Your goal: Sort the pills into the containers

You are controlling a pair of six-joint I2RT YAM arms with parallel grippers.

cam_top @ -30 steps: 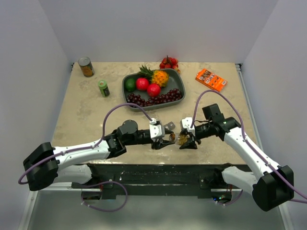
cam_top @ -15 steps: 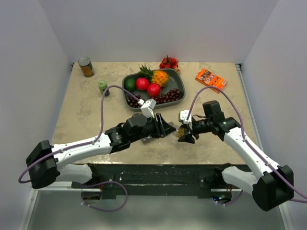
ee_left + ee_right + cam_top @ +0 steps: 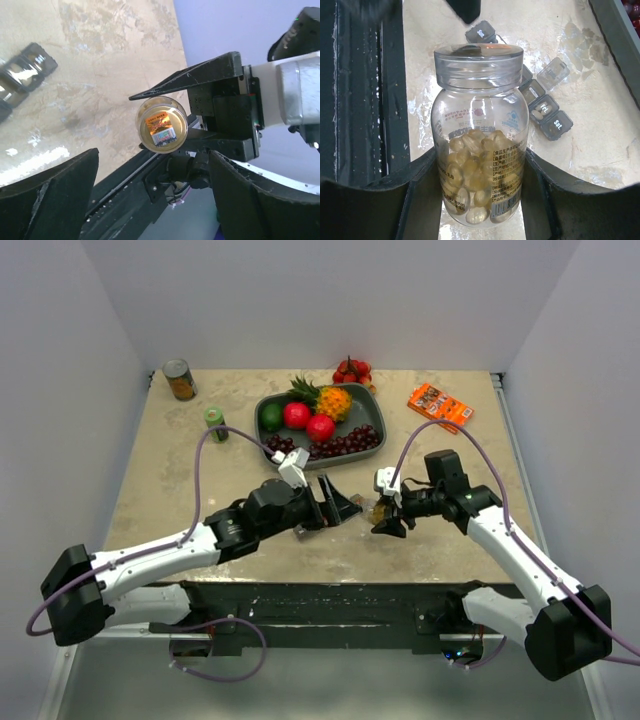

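A clear pill bottle (image 3: 479,140) with a clear cap, part full of yellow softgel pills (image 3: 475,165), is held in my right gripper (image 3: 479,170), which is shut on its sides. From above, the bottle (image 3: 378,510) hangs well above the table in the right gripper (image 3: 386,517). My left gripper (image 3: 338,502) stands open just left of it, facing the bottle's round end (image 3: 162,125), with nothing between its fingers (image 3: 50,200). The containers (image 3: 547,107), a dark strip of day-labelled compartments, lie on the table beneath. One lid is up, and pills show in the "Fri" compartment.
A grey fruit tray (image 3: 382,435) sits behind the grippers, and its edge (image 3: 615,30) shows close by in the right wrist view. A can (image 3: 179,380) and a small green bottle (image 3: 215,423) stand at the back left. An orange box (image 3: 440,406) lies at the back right.
My left gripper, partly open near the bottle's end before, has opened and drawn back to the left. The right gripper has moved the bottle slightly away from the table's near edge.
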